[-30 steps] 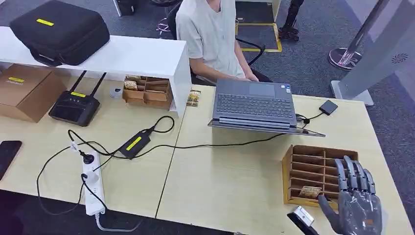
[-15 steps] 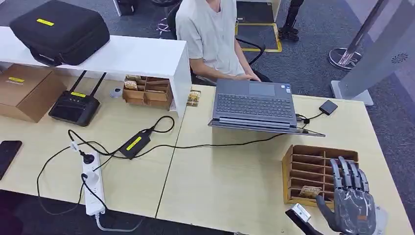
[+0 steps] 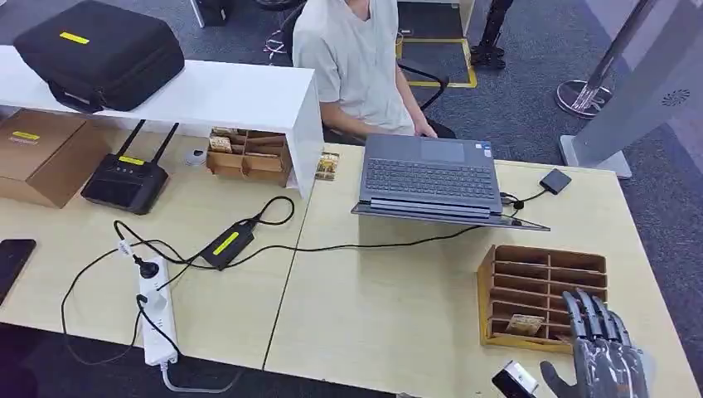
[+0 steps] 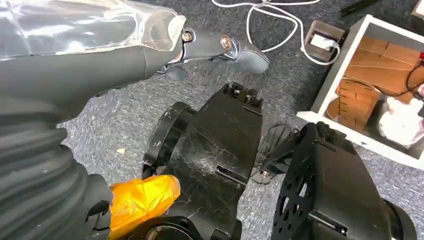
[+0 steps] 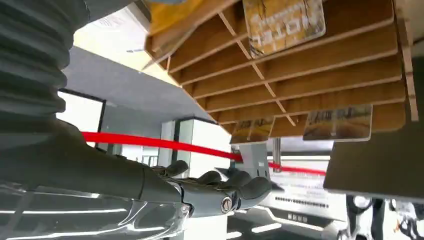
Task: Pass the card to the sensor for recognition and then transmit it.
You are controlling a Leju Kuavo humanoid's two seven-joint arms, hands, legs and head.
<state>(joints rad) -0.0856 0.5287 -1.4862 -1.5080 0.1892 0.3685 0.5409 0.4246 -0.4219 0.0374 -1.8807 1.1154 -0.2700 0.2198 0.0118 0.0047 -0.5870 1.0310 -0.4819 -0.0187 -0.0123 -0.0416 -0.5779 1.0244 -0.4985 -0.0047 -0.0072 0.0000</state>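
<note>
The right robot hand (image 3: 603,358) hovered at the near right corner of the desk (image 3: 390,315), just in front of the wooden card rack (image 3: 539,294). Its fingers (image 3: 590,313) were stretched out straight and slightly apart, pointing toward the rack and overlapping its near right edge in the head view; whether they touched the wood could not be told. The thumb (image 3: 554,383) stuck out to the side. The hand held nothing. In the right wrist view the same robot hand (image 5: 220,187) showed its fingers extended side by side with nothing between them, below the slatted rack (image 5: 300,75).

One card (image 3: 525,324) stood in a slot near the front of the rack, just beside the fingertips but apart from them. The wrist view showed this patterned card (image 5: 283,20) in its slot, and two more cards (image 5: 339,123) at the other end of the rack.

A small black and silver device (image 3: 516,381) was mounted on the right robot hand, just left of the thumb.

The left robot hand (image 4: 220,47) hung over grey carpet, its fingers loosely extended and holding nothing.

Farther back, an open laptop (image 3: 431,178) sat on the desk, and a person (image 3: 352,58) in a light shirt sat behind it. A small dark box on a cable (image 3: 555,181) lay to the laptop's right.
</note>
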